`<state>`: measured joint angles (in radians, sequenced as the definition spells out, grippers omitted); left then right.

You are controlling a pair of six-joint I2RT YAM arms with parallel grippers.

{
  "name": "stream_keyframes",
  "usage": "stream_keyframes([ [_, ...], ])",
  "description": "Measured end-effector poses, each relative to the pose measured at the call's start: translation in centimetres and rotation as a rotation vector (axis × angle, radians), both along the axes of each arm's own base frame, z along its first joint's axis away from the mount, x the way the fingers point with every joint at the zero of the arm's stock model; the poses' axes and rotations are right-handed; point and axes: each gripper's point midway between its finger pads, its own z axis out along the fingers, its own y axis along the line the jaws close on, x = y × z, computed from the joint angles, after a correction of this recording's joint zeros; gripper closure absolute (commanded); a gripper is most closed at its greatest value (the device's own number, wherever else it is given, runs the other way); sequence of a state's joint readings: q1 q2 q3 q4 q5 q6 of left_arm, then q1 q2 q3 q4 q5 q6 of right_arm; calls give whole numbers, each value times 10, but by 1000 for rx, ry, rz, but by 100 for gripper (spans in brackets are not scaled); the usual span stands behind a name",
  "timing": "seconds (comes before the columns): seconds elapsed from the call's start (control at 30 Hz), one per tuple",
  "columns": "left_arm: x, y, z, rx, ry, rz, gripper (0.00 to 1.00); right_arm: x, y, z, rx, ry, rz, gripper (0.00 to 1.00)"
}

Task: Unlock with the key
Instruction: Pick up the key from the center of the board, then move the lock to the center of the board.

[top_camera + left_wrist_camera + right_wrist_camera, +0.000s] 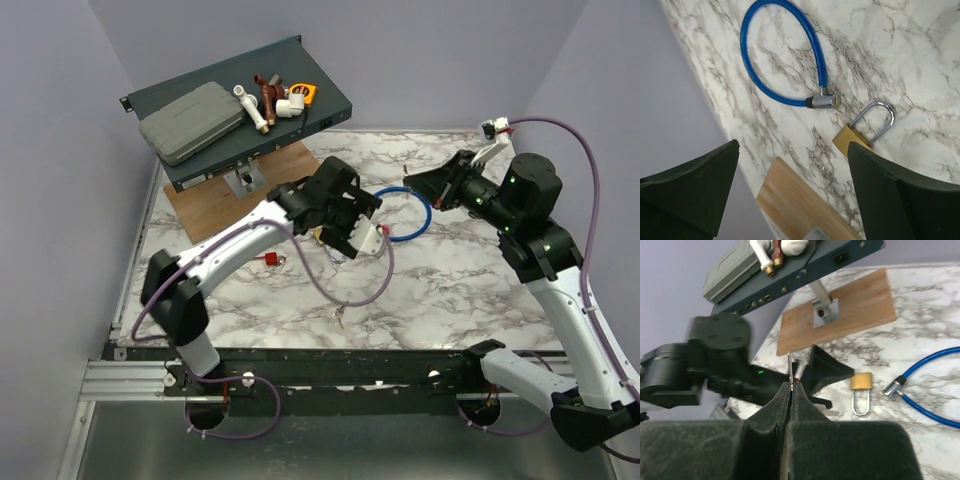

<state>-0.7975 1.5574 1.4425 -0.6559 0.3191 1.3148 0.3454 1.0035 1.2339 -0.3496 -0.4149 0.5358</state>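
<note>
In the right wrist view my right gripper [791, 386] is shut on the key [790, 369], a thin silver blade standing up out of the fingertips. The brass padlock [861, 381] lies on the marble with its silver shackle closed, below and to the right of the key. My left gripper [792, 145] hangs open over the table with nothing between its fingers. The padlock [849, 140] lies just off its right finger [890, 195]. From above, the left gripper [346, 232] is at mid-table and the right gripper [412, 185] points toward it from the right.
A blue cable lock [412, 214] lies looped on the marble beside the padlock. A wooden board [215, 195] carries a stand with a dark shelf [180, 165] holding a grey case, pipe fittings and a tape measure. A small red-tagged item [270, 258] lies near the left arm.
</note>
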Motion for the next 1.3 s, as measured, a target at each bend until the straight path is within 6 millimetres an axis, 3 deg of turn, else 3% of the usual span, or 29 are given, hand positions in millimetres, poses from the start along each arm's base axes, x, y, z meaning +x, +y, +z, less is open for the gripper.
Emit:
stream_keyframes([
  [0.13, 29, -23, -40, 67, 133, 26, 11, 0, -17, 17, -19, -40, -95, 99],
  [0.23, 39, -29, -66, 115, 198, 25, 14, 1, -25, 29, -22, -69, -138, 99],
  [0.47, 52, -62, -86, 158, 351, -44, 17, 3, -34, 42, -24, -94, -194, 99],
  [0.63, 51, -69, -114, 200, 445, -11, 21, 4, -36, 41, -27, -87, -205, 99],
  [0.77, 36, -68, -138, 252, 541, 39, 21, 4, -36, 41, -27, -88, -204, 99],
  [0.93, 23, -74, -148, 264, 624, 144, 17, 3, -35, 42, -25, -90, -201, 99],
  [1.1, 27, -82, -152, 240, 662, 289, 14, 0, -32, 47, -11, -101, -179, 99],
  [1.23, 33, -83, -153, 211, 690, 430, 17, -1, -29, 52, 6, -110, -163, 99],
  [1.3, 38, -86, -153, 181, 699, 499, 27, -1, -28, 54, 16, -115, -158, 99],
])
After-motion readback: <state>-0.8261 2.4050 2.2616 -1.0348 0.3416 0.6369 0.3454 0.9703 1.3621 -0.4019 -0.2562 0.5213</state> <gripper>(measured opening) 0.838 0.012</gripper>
